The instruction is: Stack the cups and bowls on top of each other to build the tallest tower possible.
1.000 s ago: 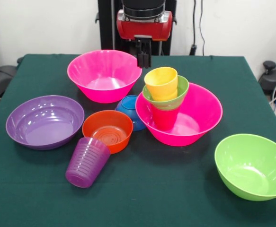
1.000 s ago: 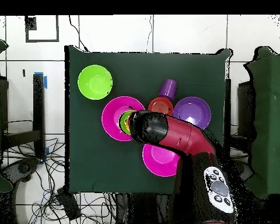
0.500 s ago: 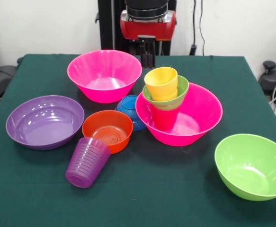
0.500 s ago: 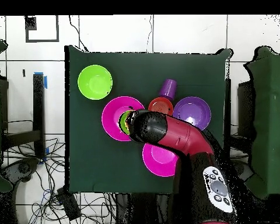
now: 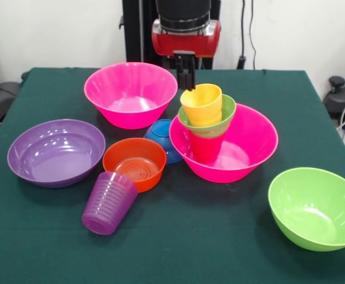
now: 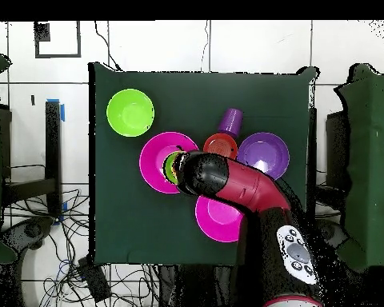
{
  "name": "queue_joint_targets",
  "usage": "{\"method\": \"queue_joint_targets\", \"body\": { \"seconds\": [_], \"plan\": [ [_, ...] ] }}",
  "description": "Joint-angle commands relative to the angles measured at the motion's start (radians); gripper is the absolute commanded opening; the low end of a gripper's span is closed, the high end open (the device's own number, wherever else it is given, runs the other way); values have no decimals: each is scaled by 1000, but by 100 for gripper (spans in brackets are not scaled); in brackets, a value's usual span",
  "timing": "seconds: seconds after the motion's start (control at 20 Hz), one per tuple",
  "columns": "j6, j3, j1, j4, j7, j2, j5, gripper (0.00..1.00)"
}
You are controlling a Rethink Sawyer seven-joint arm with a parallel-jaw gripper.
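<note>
1. Front view: your hand (image 5: 186, 72) hangs just behind the yellow cup (image 5: 202, 103), fingers looking pressed together and pinching nothing. That cup sits tilted in the small green bowl (image 5: 215, 118), on a red cup (image 5: 206, 147) inside a pink bowl (image 5: 236, 148). Expect light, stiff, slick plastic; take cups by the rim.
2. Overhead view: your arm (image 6: 242, 185) hides most of that stack. The purple cup (image 6: 230, 121) lies on the tabletop (image 6: 195, 96), beside the orange bowl (image 6: 219, 145).

arm (image 5: 184, 26) sits a bit lower in front view | gripper (image 5: 186, 80) shifts slightly right, tips now just behind yellow cup (image 5: 202, 104) rim | overhead: arm swings marginally
</note>
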Motion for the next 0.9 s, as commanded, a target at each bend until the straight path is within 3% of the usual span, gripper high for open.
{"method": "queue_joint_targets", "body": {
  "seconds": [0.05, 0.35, 0.9],
  "plan": [
    [-109, 107, 7, 42, 153, 106, 31, 0],
    [-162, 89, 46, 5, 187, 164, 35, 0],
    [-109, -3, 202, -31, 290, 188, 105, 0]
  ]
}}
